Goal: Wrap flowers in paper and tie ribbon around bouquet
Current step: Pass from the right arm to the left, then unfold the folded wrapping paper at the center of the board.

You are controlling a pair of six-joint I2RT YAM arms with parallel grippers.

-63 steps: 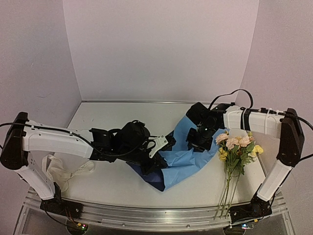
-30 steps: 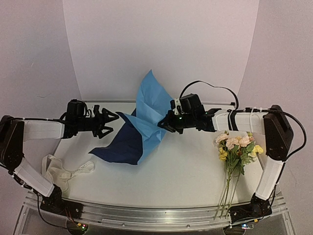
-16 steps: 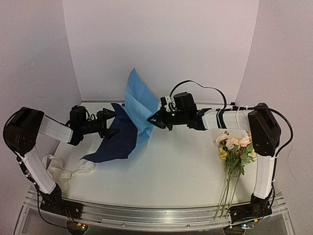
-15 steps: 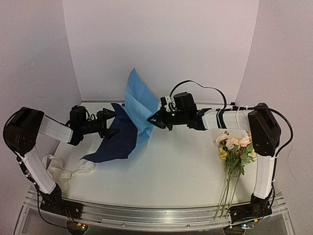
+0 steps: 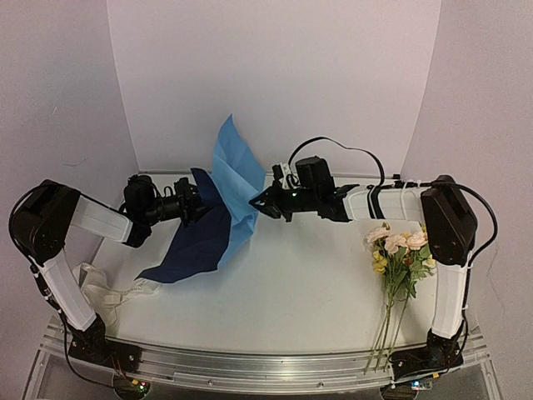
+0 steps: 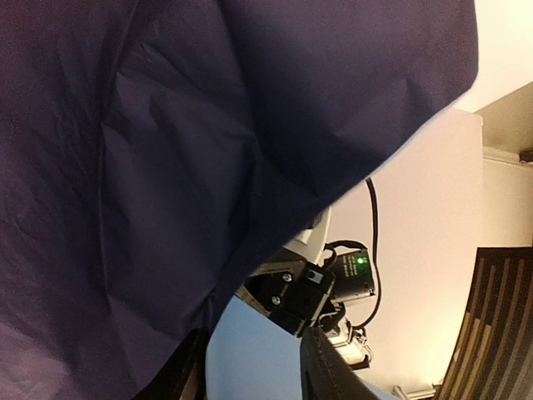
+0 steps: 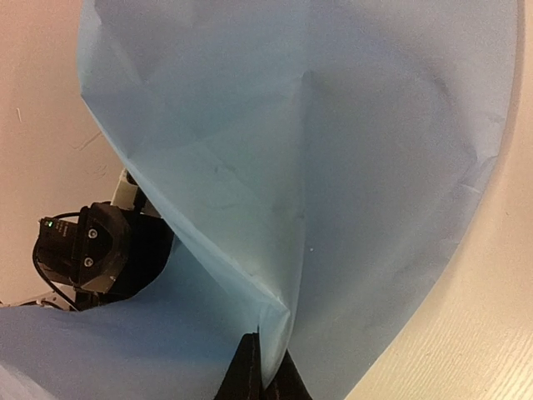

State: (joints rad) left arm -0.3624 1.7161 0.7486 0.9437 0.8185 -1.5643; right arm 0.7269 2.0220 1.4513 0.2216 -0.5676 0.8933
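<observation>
Holding the paper lifted just left of the table's centre, my right claw pinched shut on its right fold. My left claw meets the sheet's dark left side; I cannot tell its grip. The flowers lie well right.

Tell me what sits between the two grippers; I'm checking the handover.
Only the lifted paper, between left gripper and right gripper, in the top view.

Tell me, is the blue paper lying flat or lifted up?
Lifted and creased, not flat. The right gripper pinches the paper; its lower end trails onto the table.
</observation>
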